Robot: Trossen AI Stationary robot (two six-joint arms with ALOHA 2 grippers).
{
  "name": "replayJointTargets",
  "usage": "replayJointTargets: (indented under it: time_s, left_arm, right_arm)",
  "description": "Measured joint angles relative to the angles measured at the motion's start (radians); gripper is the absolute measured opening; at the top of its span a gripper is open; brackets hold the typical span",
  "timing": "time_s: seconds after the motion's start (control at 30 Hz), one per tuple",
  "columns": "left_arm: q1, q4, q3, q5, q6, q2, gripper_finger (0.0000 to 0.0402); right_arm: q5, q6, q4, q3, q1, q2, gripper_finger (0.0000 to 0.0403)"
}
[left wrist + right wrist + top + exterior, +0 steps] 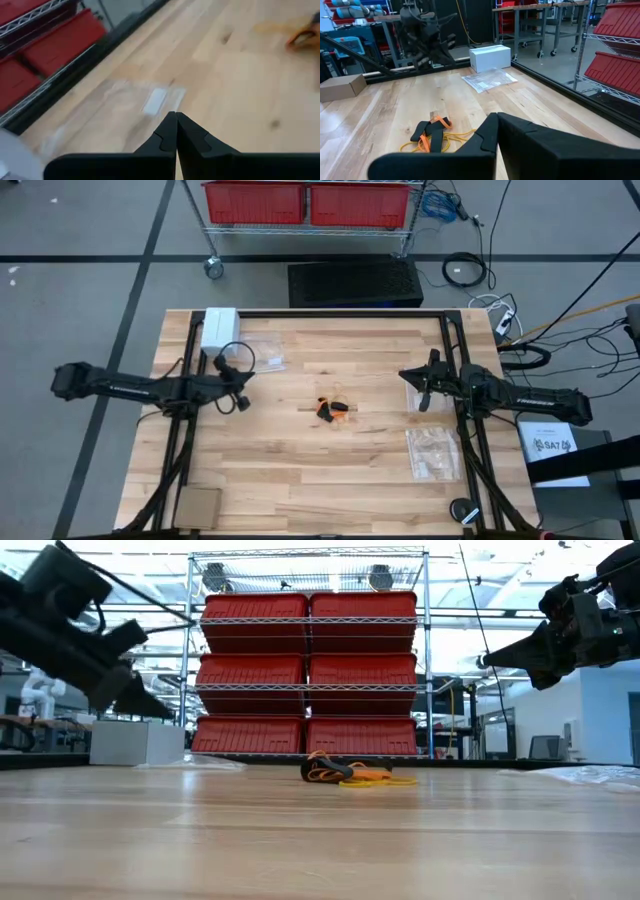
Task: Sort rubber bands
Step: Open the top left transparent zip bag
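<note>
Your left gripper (176, 131) is hanging above the left half of the table (300, 470) with its fingers pressed fully together and nothing between them. Just beyond it, toward the far left corner, a clear zip bag (145, 102) with a white label is lying flat on the wood, and past that a white box (219, 328) is sitting against the far edge.

Your right gripper (497, 131) is hovering over the right side of the table, also clenched tight on nothing, pointing in toward the middle. From the low view, both grippers are riding well above the tabletop, one at each side.

You are looking at the rubber bands (333, 409) lying in one small tangle near the middle of the table, between the two grippers and well apart from both. Black and orange loops are bunched together in the heap, and thin yellowish strands (451, 138) are trailing out of it onto the wood. Nothing is touching the pile.

Two more clear bags (433, 452) are lying near the right edge, close under your right arm. A flat cardboard box (197, 506) is resting at the near left corner. Beyond the far edge, a wire shelf of red bins (308, 675) is standing in the room.
</note>
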State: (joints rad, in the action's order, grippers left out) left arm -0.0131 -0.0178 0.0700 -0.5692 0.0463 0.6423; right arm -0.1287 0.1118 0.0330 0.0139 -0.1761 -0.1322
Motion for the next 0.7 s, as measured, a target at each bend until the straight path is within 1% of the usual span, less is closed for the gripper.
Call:
replayJointTargets:
  time_s: [0.17, 0.27, 0.37, 0.47, 0.6, 0.7]
  left_arm:
    - [0.0, -0.001, 0.0, -0.047, 0.0, 0.095, 0.0007]
    - [0.0, -0.006, 0.0, -0.037, 0.0, 0.137, 0.0016]
    - [0.0, -0.015, 0.0, 0.001, 0.0, 0.172, 0.0041]
    - [0.0, -0.049, 0.001, 0.009, -0.006, 0.209, 0.0074]
    - [-0.021, -0.084, 0.001, -0.007, -0.032, 0.272, 0.0114]
    - [-0.051, -0.108, 0.006, -0.035, -0.038, 0.321, 0.0129]
  right_arm:
    - [0.0, 0.0, 0.0, 0.0, 0.0, 0.0, 0.0]
    - [0.0, 0.0, 0.0, 0.0, 0.0, 0.0, 0.0]
    - [0.0, 0.0, 0.0, 0.0, 0.0, 0.0, 0.0]
    - [0.0, 0.0, 0.0, 0.0, 0.0, 0.0, 0.0]
    - [0.0, 0.0, 0.0, 0.0, 0.0, 0.0, 0.0]
    - [0.0, 0.0, 0.0, 0.0, 0.0, 0.0, 0.0]
